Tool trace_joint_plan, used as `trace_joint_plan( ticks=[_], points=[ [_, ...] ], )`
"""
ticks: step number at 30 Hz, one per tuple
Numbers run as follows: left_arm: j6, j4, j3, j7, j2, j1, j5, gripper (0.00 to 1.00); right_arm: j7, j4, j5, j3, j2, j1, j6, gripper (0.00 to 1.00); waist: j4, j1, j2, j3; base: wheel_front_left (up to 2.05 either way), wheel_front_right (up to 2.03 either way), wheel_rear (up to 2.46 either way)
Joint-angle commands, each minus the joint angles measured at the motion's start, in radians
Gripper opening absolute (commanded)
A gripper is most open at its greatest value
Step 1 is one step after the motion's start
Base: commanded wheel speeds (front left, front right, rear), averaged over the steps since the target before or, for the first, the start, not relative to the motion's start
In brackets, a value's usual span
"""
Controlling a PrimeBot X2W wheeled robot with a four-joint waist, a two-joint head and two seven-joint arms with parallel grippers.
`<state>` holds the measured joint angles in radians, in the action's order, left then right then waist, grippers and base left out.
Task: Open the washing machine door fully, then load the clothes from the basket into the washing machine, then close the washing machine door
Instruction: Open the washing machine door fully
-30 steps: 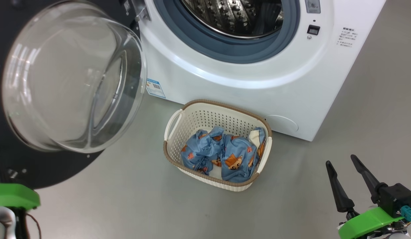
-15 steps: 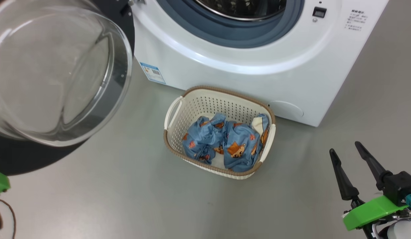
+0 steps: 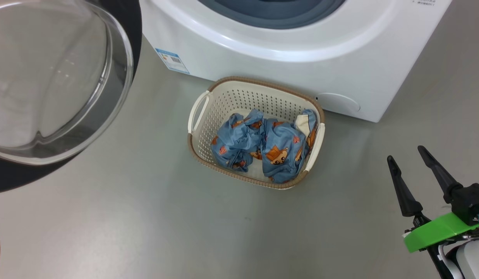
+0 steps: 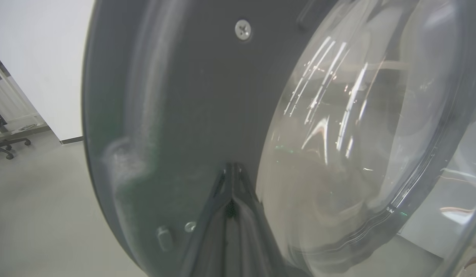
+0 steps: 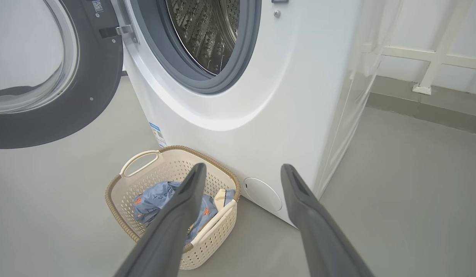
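Note:
The washing machine stands at the top of the head view, its steel drum open behind the grey rubber ring. The washing machine door hangs swung out to the left, glass bowl facing me; the right wrist view shows its black rim. My left gripper is shut, fingertips together close against the door's dark inner rim. The basket sits on the floor before the machine, holding the crumpled blue bear-print clothes. My right gripper hovers open, right of the basket and apart from it.
Grey floor spreads all around the basket. A blue label and a round cover mark the machine's lower front. An office chair stands far off, and a white frame runs along the wall right of the machine.
The head camera has tilted down, so machine, door and basket have slid up the picture. My left arm's green wrist part has left the head view. The right gripper stays open.

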<state>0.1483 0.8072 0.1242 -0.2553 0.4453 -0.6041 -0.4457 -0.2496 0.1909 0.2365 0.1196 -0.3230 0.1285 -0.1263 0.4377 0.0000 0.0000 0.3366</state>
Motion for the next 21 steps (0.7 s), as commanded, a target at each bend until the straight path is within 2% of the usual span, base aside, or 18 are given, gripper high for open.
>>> trace_joint_plan(
  ticks=[1,10,14,21],
  points=[
    [-0.003,-0.011,0.045,-0.006,0.076,-0.042,0.015,0.00,-0.012,-0.023,-0.010,0.019,-0.017,0.016,-0.004,1.00,-0.001,0.0000,0.0000,0.026,0.00,0.00,0.00],
    [-0.025,0.038,0.099,-0.006,0.062,-0.080,0.070,0.00,-0.012,-0.010,-0.009,0.027,-0.019,0.039,-0.004,1.00,-0.002,0.0000,0.0000,0.031,0.00,0.00,0.00],
    [-0.060,0.037,0.117,-0.006,0.050,-0.068,0.085,0.00,-0.012,-0.002,-0.005,0.029,-0.008,0.035,-0.004,1.00,-0.008,0.0000,0.0000,0.000,0.00,0.00,0.00],
    [-0.115,-0.056,0.145,-0.006,0.001,0.028,0.144,0.00,-0.012,-0.001,0.001,0.010,0.022,-0.011,-0.004,1.00,-0.026,0.0000,0.0000,-0.085,0.00,0.00,0.00]
  ],
)
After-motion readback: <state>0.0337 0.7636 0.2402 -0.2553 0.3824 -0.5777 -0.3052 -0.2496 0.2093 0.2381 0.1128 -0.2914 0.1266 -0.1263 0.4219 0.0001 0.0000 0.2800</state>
